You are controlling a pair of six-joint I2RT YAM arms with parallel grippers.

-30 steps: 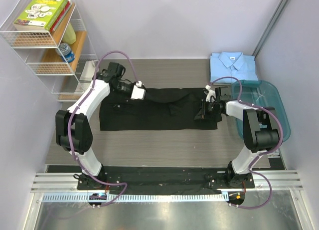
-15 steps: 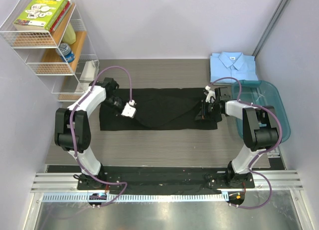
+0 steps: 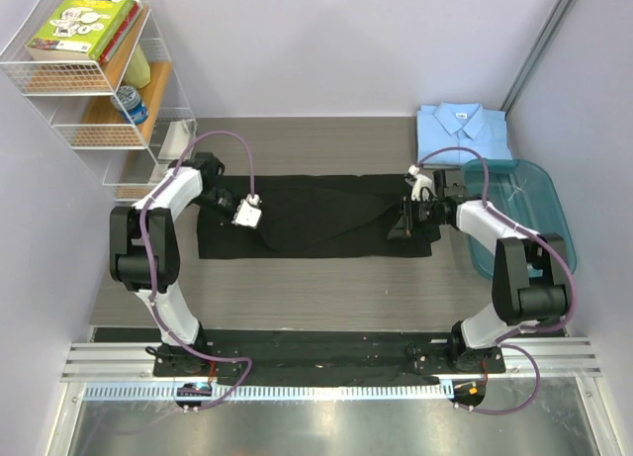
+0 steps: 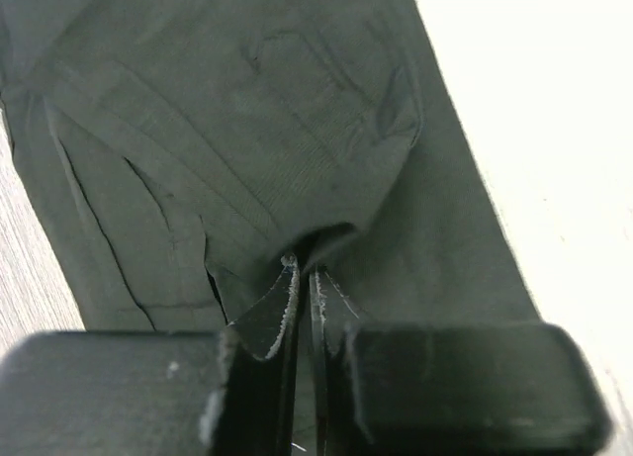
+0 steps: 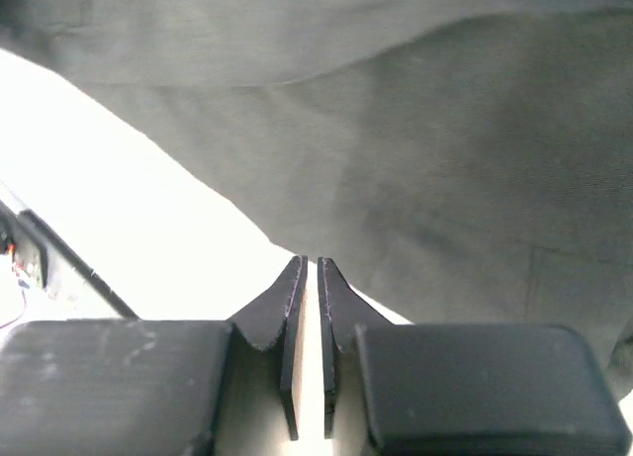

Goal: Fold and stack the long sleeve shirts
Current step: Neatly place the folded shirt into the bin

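Black shirt (image 3: 326, 224) stretched across the centre of the top view, light blue shirt (image 3: 462, 130) folded at upper right. Left gripper (image 4: 302, 278) clamped tight on a raised black fold left of centre. Right gripper (image 5: 310, 273) all but closed at the cloth's right end, apparently holding nothing.

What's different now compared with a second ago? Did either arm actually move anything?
The left gripper, pinching the black shirt by an edge, swung from the shirt's far side back toward the robot and leftward. It dragged that cloth over the shirt into a fold. The right gripper stayed at the shirt's right end. The blue shirt and the tub did not move.
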